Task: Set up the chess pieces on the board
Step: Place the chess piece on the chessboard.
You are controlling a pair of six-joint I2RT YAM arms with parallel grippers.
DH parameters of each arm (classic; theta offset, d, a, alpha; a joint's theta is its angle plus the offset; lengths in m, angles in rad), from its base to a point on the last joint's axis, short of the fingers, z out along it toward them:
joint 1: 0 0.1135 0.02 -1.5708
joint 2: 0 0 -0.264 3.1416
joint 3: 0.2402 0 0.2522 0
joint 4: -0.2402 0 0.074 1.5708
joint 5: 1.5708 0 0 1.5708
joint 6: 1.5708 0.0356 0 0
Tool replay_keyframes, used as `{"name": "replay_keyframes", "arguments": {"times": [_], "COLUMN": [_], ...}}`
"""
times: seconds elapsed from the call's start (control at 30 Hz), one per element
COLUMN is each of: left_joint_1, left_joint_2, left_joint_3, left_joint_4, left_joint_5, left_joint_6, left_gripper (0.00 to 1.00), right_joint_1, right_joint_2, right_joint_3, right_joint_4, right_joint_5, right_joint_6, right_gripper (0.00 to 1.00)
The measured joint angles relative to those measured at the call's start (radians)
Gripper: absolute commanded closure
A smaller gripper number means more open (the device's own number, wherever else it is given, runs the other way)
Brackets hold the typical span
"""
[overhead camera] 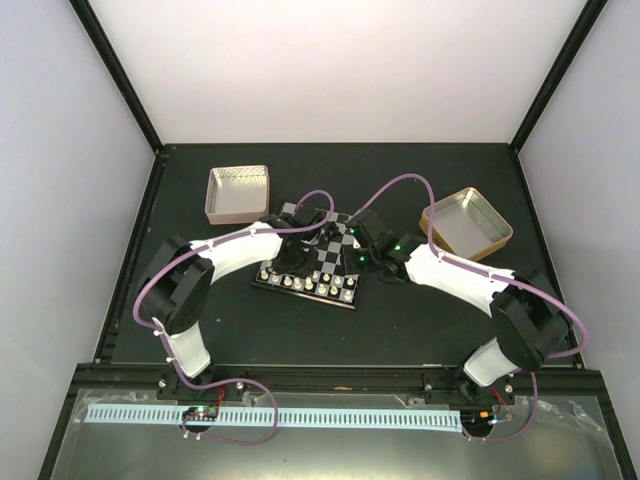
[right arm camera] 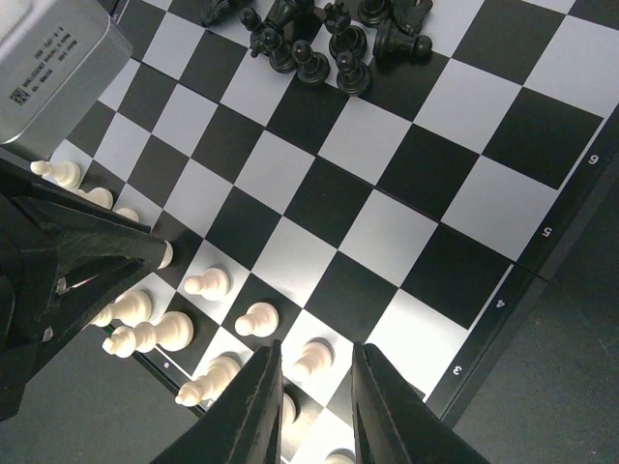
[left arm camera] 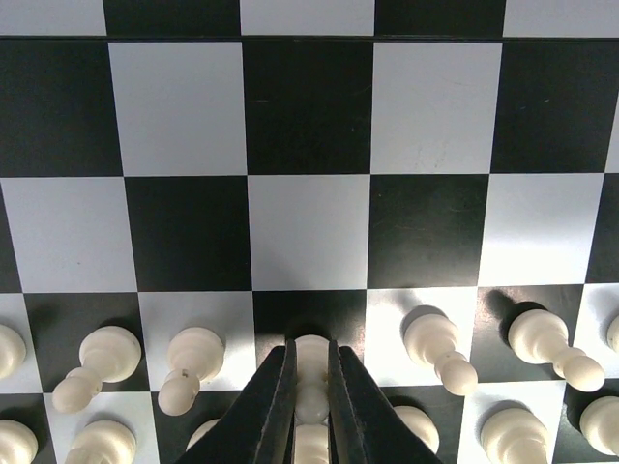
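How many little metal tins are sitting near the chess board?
2. The pink tin lies off the far-left corner of the board. The gold tin lies off its far-right side. Both are open on top, and no other tin seems hidden.

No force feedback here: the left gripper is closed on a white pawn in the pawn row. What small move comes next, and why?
Probably open the left gripper slightly to release the white pawn. Its base looks level with the neighbouring pawns and sits on a dark square of the board, filling the row's gap, so it seems placed.
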Motion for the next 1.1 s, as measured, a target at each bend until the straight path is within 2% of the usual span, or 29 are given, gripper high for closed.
{"name": "replay_keyframes", "arguments": {"times": [0.33, 0.73, 0.93, 1.1], "left_joint_1": [0.000, 0.000, 0.000, 0.000], "left_joint_2": [0.001, 0.002, -0.010, -0.123], "left_joint_3": [0.000, 0.008, 0.008, 0.008], "left_joint_4": [0.000, -0.008, -0.018, -0.018], "left_joint_5": [0.001, 0.001, -0.003, -0.027], "left_joint_6": [0.000, 0.001, -0.003, -0.015], "left_gripper": [0.78, 0.76, 0.60, 0.49], "right_joint_1": [0.000, 0.000, 0.000, 0.000], "right_joint_2": [0.001, 0.001, -0.006, -0.064], "right_joint_3": [0.000, 0.000, 0.000, -0.006], "right_joint_4": [0.000, 0.000, -0.001, -0.001], "right_joint_5": [-0.002, -0.002, 0.000, 0.033], "right_joint_6": [0.000, 0.000, 0.000, -0.002], "right_gripper": [0.79, 0.79, 0.78, 0.74]}}
